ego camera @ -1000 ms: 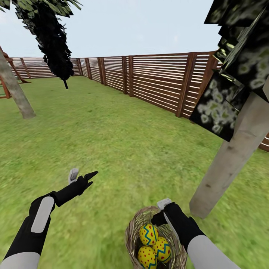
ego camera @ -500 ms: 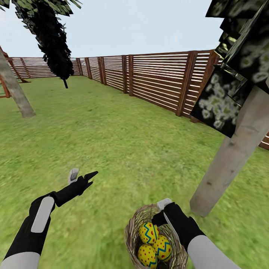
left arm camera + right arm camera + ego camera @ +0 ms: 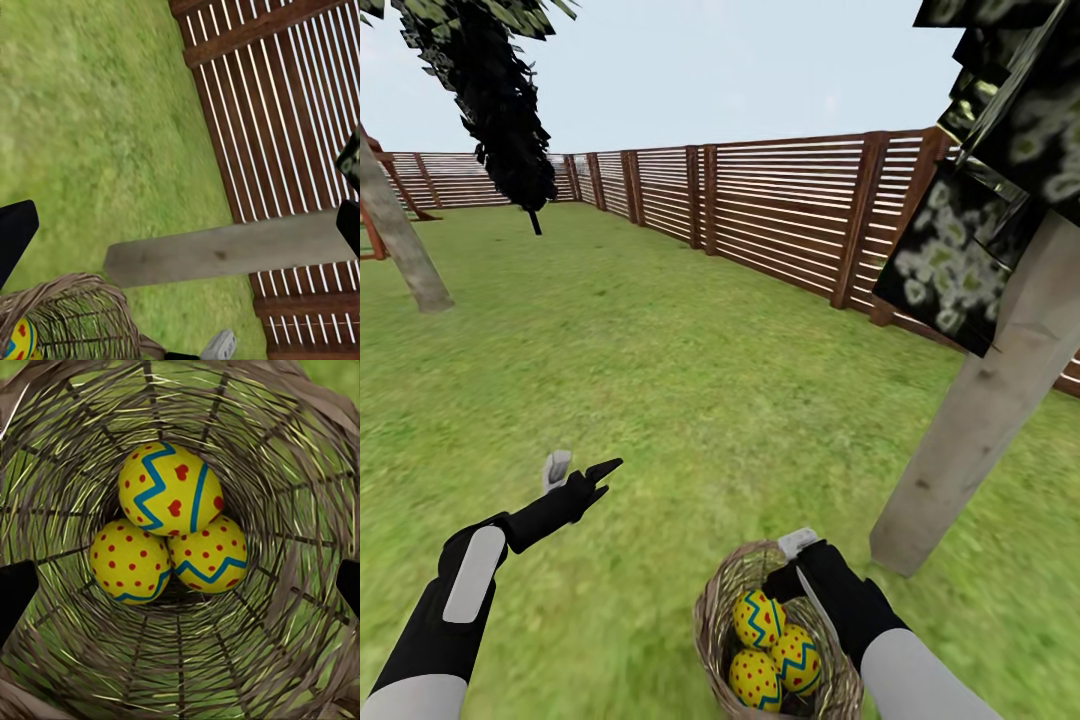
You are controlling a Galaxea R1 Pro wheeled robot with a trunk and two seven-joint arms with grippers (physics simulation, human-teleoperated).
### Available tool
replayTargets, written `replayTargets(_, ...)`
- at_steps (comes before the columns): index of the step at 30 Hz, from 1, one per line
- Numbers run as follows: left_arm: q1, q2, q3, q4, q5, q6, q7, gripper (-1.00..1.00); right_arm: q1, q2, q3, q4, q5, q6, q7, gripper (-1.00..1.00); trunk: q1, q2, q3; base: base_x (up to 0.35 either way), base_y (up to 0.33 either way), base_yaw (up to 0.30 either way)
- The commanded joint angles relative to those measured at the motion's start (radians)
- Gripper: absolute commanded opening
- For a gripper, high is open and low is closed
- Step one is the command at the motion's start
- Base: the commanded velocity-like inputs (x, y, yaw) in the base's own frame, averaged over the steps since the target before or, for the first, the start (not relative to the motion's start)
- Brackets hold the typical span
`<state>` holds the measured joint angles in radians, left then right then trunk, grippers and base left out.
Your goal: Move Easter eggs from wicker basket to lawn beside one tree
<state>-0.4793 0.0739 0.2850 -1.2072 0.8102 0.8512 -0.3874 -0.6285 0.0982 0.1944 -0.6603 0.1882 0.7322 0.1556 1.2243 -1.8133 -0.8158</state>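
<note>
**Three eggs in the basket, none moved yet**

Right wrist view looks straight down into the wicker basket, where the three Easter eggs sit packed together at the bottom, touching one another — yellow shells, blue zigzag bands, red dots. From the head view the basket stands on the lawn near the robot, at the lower right, with the eggs all inside it. The right gripper hangs over the basket's far rim; its fingertips frame the basket mouth well apart in the wrist view, so it is released and holds nothing. The left gripper is out over bare grass to the left, fingers spread, also empty.

Just right of the basket rises the pale trunk of a tree with dark mottled leaf panels. A brown slatted fence runs along the far side.

As I judge it, nothing is done — all three eggs must be lifted out and set by one tree.

No writing or brand marks are visible anywhere.
</note>
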Motion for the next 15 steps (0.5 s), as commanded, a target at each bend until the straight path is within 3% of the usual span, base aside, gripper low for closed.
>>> replayTargets(1, -0.001, 0.000, 0.002, 0.000, 0.000, 0.006, -0.003, 1.00, 0.000, 0.001, 0.004, -0.002, 0.010, 0.004, 0.008, 1.00, 0.004, -0.008, -0.004, 0.000, 0.000, 0.000)
replayTargets(8, -0.001, -0.001, 0.002, 0.000, 0.000, 0.006, -0.002, 1.00, -0.028, 0.018, 0.029, 0.015, 0.012, 0.012, -0.002, 1.00, 0.031, -0.057, -0.026, 0.000, 0.000, 0.000)
replayTargets(11, -0.001, -0.002, 0.002, 0.000, 0.000, 0.006, -0.002, 1.00, -0.140, 0.030, 0.032, 0.143, 0.010, 0.015, -0.004, 1.00, 0.042, -0.078, -0.035, 0.000, 0.000, 0.000)
replayTargets(15, -0.001, -0.002, 0.002, 0.000, 0.000, 0.006, -0.002, 1.00, -0.229, 0.049, 0.033, 0.270, 0.011, 0.008, -0.005, 1.00, 0.058, -0.106, -0.048, 0.000, 0.000, 0.000)
